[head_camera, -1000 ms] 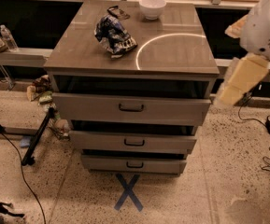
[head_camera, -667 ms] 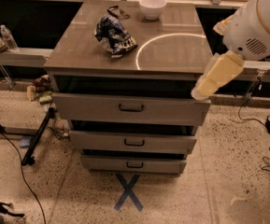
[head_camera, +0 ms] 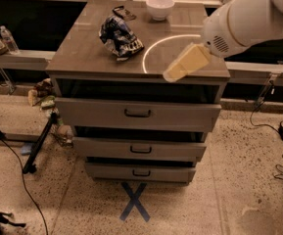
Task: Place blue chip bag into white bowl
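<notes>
Bag (head_camera: 119, 37) of crumpled blue foil, marked white and black, lies on the tabletop (head_camera: 77, 53), left of centre and about midway from front to back. Nothing grips it. Behind it and to the right, near the back edge, stands the bowl (head_camera: 160, 7), white and upright, well apart from the bag. Between the two, just beside the bag's far end, lies a small flat dark thing with a thin loop (head_camera: 124, 12). A pale ring of light (head_camera: 153, 48) curves over the tabletop's right half, its left edge just beside the bag.

The gripper (head_camera: 186, 62), a cream wedge at the end of a white arm (head_camera: 248, 18) that reaches in from the upper right, hangs over the right front part of the tabletop, covering part of the ring's right side. It points down and left, well apart from both bag and bowl. Whether it is apart or together, I cannot tell.

Below the tabletop are three drawers (head_camera: 137, 114) with dark handles. A blue tape X (head_camera: 134, 202) marks the speckled floor in front. A water bottle (head_camera: 8, 38) stands on a ledge at left.
</notes>
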You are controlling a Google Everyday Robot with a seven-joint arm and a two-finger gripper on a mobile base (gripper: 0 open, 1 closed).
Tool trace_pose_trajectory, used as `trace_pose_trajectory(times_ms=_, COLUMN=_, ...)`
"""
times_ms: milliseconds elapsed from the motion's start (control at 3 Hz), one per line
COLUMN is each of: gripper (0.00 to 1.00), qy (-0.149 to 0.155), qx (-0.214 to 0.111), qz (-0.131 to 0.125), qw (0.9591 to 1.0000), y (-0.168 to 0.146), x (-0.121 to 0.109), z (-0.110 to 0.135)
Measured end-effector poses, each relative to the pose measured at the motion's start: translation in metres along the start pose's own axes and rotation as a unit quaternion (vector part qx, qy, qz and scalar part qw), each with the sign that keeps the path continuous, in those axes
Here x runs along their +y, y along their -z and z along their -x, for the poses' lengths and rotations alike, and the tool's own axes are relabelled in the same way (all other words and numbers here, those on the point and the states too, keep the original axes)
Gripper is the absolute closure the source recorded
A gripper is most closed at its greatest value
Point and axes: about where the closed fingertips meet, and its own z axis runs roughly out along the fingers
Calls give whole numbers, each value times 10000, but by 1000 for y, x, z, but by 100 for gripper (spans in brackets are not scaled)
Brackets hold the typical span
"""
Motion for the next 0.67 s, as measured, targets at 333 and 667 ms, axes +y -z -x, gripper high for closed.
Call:
trace_pose_trajectory(times_ms=333, gripper=0, qy=-175, qx=-133, qz=-142, qw=9997, y=-1, x=-7, z=8)
trace_pose_trajectory(times_ms=667, gripper=0, qy=-174, qx=-133, qz=-142, qw=9997, y=-1, x=-7, z=8)
